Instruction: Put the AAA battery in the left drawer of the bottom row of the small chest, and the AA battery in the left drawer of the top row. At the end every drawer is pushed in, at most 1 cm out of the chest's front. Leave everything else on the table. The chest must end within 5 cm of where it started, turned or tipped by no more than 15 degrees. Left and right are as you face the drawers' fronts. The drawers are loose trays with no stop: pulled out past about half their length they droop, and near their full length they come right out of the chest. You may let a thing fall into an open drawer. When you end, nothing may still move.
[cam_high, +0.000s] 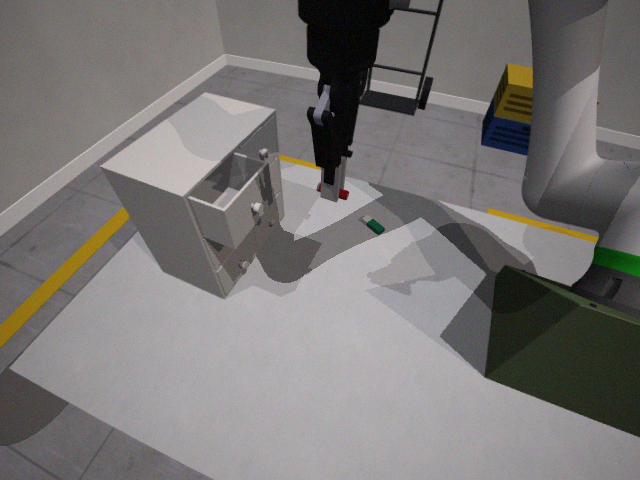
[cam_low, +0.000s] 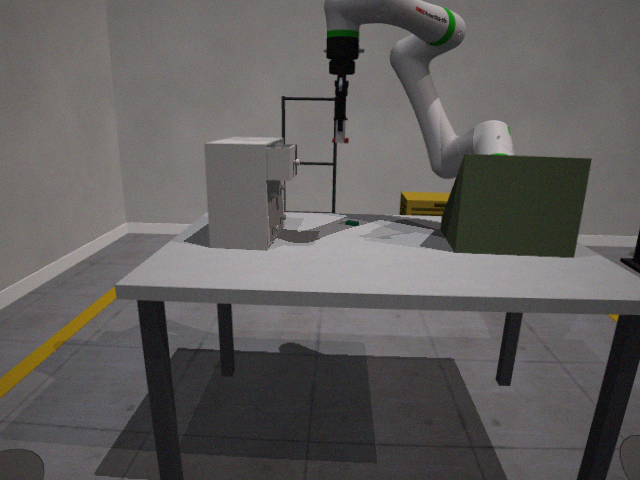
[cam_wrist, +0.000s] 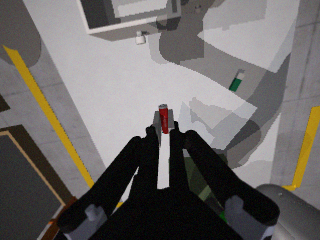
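Currently, one end effector (cam_high: 334, 184) (cam_low: 340, 135) (cam_wrist: 164, 117) grips one battery (cam_high: 343, 194) (cam_low: 346, 140) (cam_wrist: 163, 119).

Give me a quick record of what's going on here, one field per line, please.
Held item: red battery, size type unclear
Gripper: shut on the battery, raised above the table
Chest: pale, upright on the table
Open drawer: top row, left as you face the fronts
Small item on table: green, with a pale end
Large object: dark green, slanted-sided block, across the table from the chest
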